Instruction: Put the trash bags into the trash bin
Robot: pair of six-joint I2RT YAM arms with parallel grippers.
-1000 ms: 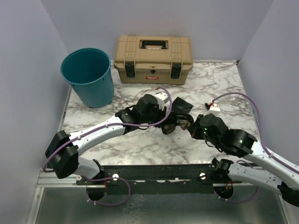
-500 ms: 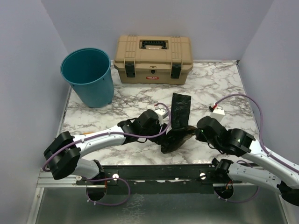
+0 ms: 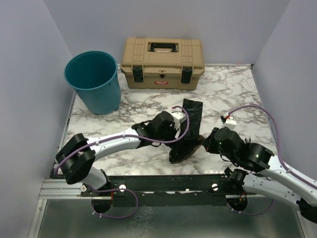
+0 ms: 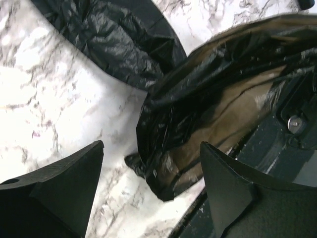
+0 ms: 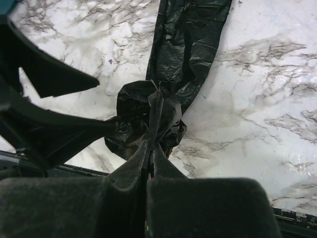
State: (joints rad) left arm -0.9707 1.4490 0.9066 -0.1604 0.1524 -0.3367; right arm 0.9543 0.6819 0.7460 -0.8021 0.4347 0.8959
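Observation:
A black trash bag (image 3: 192,111) lies on the marble table as a flat strip, ending in a crumpled bunch (image 3: 182,151) near the front edge. My right gripper (image 5: 152,145) is shut on that bunch, pinching a fold of the film (image 5: 148,119). My left gripper (image 4: 152,146) stands open just above the bunch (image 4: 198,124), nothing between its fingers. From above, the left gripper (image 3: 189,134) and the right gripper (image 3: 209,143) face each other across the bunch. The teal trash bin (image 3: 94,82) stands upright at the back left, well away from both.
A tan toolbox (image 3: 162,62) with black latches sits at the back centre, right of the bin. The table's front edge and a dark rail (image 3: 168,183) run just below the bunched bag. Purple walls close the left, right and back sides.
My left gripper has opened and let go of the bag. The bag has been drawn out into a long strip on the table. My right gripper stays shut on it.

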